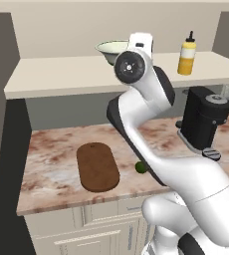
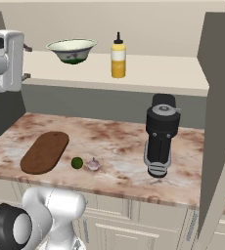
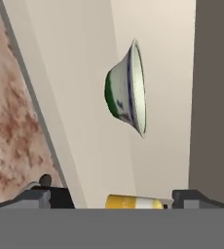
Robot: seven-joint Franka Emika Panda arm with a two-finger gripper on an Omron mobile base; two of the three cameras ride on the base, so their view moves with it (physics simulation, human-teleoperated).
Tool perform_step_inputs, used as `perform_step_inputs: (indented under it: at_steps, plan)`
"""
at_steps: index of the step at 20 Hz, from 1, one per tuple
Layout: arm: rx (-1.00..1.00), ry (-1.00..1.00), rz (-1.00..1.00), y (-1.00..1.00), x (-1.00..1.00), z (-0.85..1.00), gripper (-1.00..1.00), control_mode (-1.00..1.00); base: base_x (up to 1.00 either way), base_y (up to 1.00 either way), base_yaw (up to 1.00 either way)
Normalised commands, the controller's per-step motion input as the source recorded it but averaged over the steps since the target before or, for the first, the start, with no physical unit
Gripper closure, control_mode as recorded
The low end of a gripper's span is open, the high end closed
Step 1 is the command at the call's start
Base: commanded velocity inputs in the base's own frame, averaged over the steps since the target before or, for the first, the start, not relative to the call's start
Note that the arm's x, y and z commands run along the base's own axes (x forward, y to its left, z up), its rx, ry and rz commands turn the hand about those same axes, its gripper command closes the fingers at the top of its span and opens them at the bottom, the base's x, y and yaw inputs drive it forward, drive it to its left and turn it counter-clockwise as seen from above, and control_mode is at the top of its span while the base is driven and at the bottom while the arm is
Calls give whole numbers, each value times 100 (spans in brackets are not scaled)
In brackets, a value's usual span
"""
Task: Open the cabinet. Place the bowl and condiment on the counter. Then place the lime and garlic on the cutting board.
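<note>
Bowl point(image 2: 72, 50) and bottle point(image 2: 118, 57) were seen standing apart on the open cabinet's shelf point(image 1: 61, 74), above the tabletop point(image 2: 114, 141). The jaws were spread wide and empty, raised level with the shelf and aimed at the bowl, as the hand view showed. A tipped or shoved bowl was judged likely if its sloping wall were pinched badly. The bottle could be knocked over by a wide swing. Lime point(image 2: 77, 162) and garlic point(image 2: 93, 164) lay beside the board point(image 2: 45, 152).

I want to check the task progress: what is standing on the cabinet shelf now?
On the cream shelf of the open cabinet stand the bowl and, to its right, the yellow condiment. In the left base view the arm covers part of the bowl.
</note>
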Motion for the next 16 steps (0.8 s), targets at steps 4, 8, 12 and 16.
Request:
perform_step_inputs:
  at_steps: [4,8,12,16]
  plan:
    - [0,-5,0,-16,17,1,-100,-100,0,0,0]
    - [0,-2,-3,-2,16,2,-100,-100,0,0,0]
    - [0,0,-2,0,17,2,-100,-100,0,0,0]
    - [1,0,-3,0,27,0,-100,-100,0,0,0]
